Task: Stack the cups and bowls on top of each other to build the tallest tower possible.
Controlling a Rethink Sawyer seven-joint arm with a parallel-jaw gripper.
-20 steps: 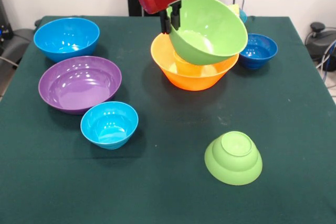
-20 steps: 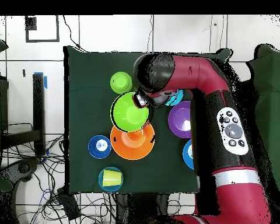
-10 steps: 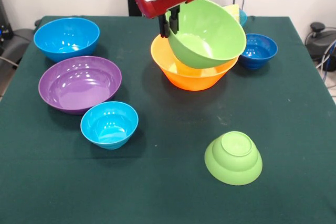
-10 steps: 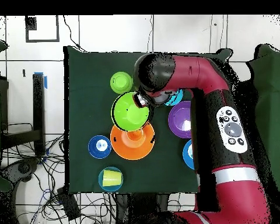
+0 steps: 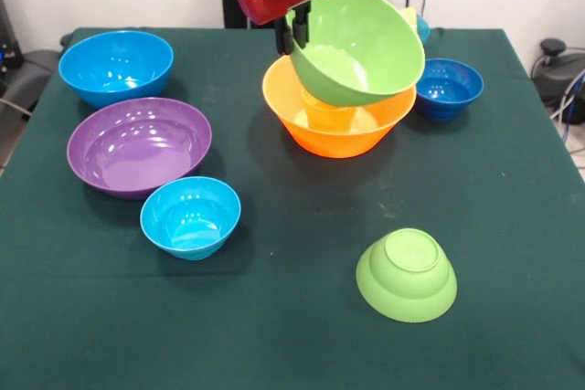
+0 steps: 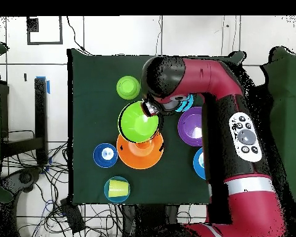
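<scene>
Counting eight glossy plastic bowls out front: large lime green bowl (image 5: 361, 47) hanging tilted, rim pinched in the black gripper (image 5: 294, 32), over the large orange bowl (image 5: 336, 125) holding an opaque orange cup (image 5: 331, 114). Sitting around on the dark green tablecloth (image 5: 292, 317): purple bowl (image 5: 139, 145), upturned small green bowl (image 5: 407, 275).
</scene>
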